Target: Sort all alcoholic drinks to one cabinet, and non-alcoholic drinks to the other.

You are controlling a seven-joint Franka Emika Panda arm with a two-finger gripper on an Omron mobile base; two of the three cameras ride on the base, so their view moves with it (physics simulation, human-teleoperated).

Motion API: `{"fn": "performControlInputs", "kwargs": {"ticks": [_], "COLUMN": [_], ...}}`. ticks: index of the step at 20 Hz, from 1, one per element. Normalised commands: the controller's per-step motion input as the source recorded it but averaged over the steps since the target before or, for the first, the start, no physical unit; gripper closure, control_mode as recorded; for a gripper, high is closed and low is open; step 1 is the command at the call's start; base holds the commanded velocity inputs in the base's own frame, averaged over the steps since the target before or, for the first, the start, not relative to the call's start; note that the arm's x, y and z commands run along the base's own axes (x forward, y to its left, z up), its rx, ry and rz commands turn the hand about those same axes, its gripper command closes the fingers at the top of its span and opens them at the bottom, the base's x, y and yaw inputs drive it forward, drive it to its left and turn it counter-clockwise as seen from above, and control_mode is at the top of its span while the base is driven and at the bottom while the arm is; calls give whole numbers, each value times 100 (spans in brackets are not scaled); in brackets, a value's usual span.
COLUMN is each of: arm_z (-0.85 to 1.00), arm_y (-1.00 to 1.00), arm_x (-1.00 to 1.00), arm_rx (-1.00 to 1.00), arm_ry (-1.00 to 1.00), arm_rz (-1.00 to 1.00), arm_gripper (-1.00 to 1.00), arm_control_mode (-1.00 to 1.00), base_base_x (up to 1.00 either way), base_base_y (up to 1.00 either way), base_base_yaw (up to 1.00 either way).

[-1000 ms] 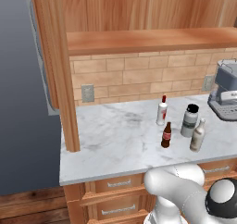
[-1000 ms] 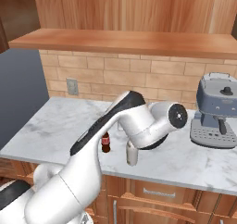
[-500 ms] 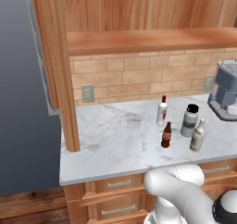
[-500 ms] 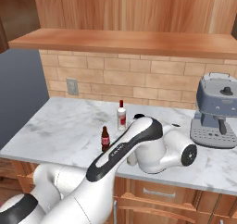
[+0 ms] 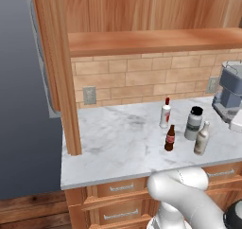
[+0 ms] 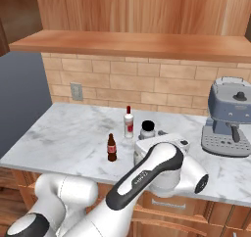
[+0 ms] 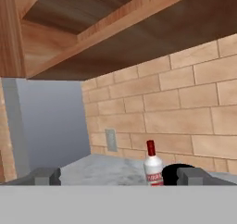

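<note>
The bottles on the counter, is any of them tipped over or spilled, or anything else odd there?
Nothing stands out. The white bottle, cola bottle, short grey bottle and silver bottle all stand upright on the counter, with no spill showing. One cabinet door at the left hangs open.

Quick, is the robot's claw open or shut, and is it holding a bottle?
Gripper: open, holding nothing; the white red-capped bottle stands beyond its fingertips.
</note>
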Motion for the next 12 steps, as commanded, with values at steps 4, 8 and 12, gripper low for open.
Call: {"fn": "performControlInputs", "kwargs": {"ticks": [4, 8, 12], "arm_z": [-26, -20, -14], "arm_y": [-3, 0, 0], "arm_x": [0, 0, -1], "arm_rx": [-1, -7, -9], "arm_ry": [-11, -8, -7], "arm_rz": [18, 8, 1], "arm_gripper": [-100, -100, -100], "arm_control_mode": [-100, -100, -100], "base_base_x": [0, 0, 0], "base_base_y": [0, 0, 0], "base_base_yaw": [0, 0, 0]}}
